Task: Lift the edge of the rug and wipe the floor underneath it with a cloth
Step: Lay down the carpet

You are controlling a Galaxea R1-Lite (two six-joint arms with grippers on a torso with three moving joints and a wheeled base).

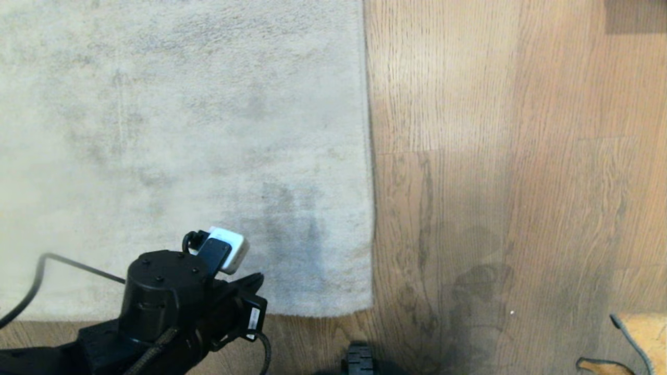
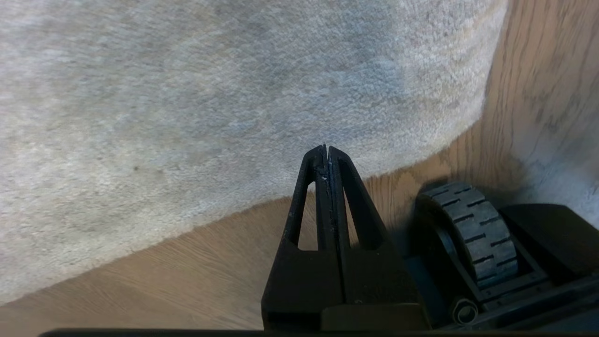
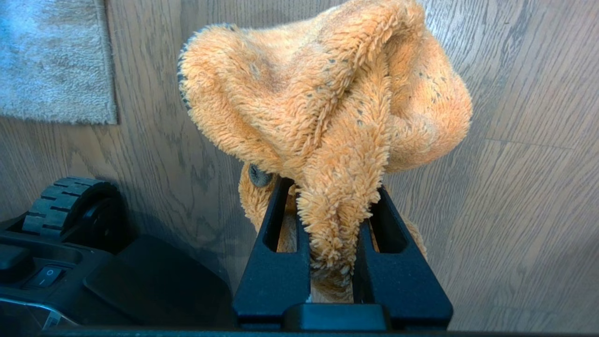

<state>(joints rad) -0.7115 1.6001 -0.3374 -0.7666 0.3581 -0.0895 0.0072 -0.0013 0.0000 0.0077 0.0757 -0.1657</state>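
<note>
Your left claw [image 2: 326, 150] is pressed fully together, holding nothing, its tips over the rug edge [image 2: 281, 199] where pale pile meets the floor [image 2: 164, 276]. Your right claw [image 3: 334, 206] is clamped on the orange cloth [image 3: 327, 93], above bare planks.

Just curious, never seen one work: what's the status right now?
Left gripper shut, empty, over the rug edge. Right gripper clamps the cloth above the floor. Rug flat, nothing in the way.
</note>
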